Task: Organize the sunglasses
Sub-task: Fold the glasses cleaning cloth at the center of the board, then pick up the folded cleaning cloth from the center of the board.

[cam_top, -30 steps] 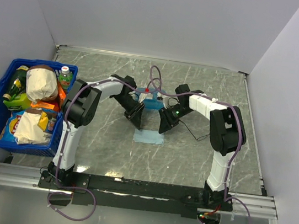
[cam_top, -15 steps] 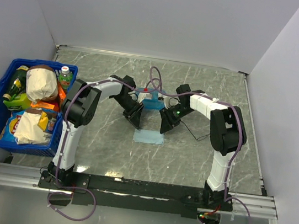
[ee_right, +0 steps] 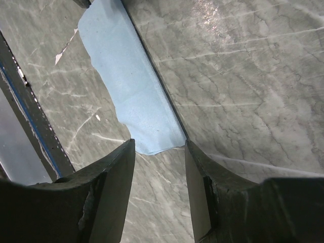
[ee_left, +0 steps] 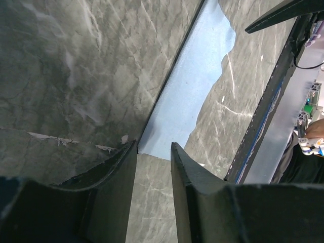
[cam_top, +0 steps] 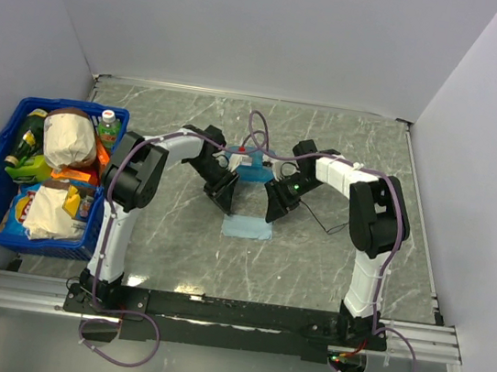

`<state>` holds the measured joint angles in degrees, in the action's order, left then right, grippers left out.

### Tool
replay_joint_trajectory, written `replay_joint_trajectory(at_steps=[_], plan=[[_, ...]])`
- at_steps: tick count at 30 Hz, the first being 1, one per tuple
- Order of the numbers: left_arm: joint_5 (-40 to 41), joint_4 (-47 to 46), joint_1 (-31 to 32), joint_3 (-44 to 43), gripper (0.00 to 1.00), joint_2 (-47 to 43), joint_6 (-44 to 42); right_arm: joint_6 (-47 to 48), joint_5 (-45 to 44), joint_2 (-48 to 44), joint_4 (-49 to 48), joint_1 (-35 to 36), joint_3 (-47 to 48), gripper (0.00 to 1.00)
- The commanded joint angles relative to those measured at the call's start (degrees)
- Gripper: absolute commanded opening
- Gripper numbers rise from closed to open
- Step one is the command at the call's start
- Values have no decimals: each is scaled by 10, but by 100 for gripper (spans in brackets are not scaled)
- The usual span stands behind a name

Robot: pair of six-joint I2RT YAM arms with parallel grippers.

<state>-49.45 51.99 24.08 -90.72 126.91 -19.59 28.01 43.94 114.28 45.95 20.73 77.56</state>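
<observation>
Left fingers (ee_left: pixel 114 192): modest gap, nothing between, nothing touched.
Right fingers (ee_right: pixel 111 187): gap slightly wider, also empty.
Blue cloth (ee_left: pixel 190 86): flat on bench (ee_left: pixel 76 66), just past both sets of tips.
Sunglasses (cam_top: pixel 320 220): probably thin black wire shape on bench just outboard of right fingers. Long axis slants from those tips toward near right; too small to confirm.
Right arm nearer, so pickup judged its job.
Blue case (cam_top: pixel 253 170): farther back, behind both wrists.

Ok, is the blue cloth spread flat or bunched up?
Spread flat: the cloth lies smooth on the table, no bunching in either wrist view.
</observation>
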Motion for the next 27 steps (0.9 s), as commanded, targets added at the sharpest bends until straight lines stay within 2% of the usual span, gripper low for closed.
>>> replay_joint_trajectory(at_steps=[1, 13, 27], plan=[[12, -12, 2, 6, 40, -24, 10, 9, -2, 3, 0, 0, 6, 52], [59, -60, 2, 25, 41, -49, 43, 6, -10, 6, -5, 2, 5, 53], [57, -2, 26, 10, 36, -28, -2, 8, -4, 5, 1, 2, 8, 53]])
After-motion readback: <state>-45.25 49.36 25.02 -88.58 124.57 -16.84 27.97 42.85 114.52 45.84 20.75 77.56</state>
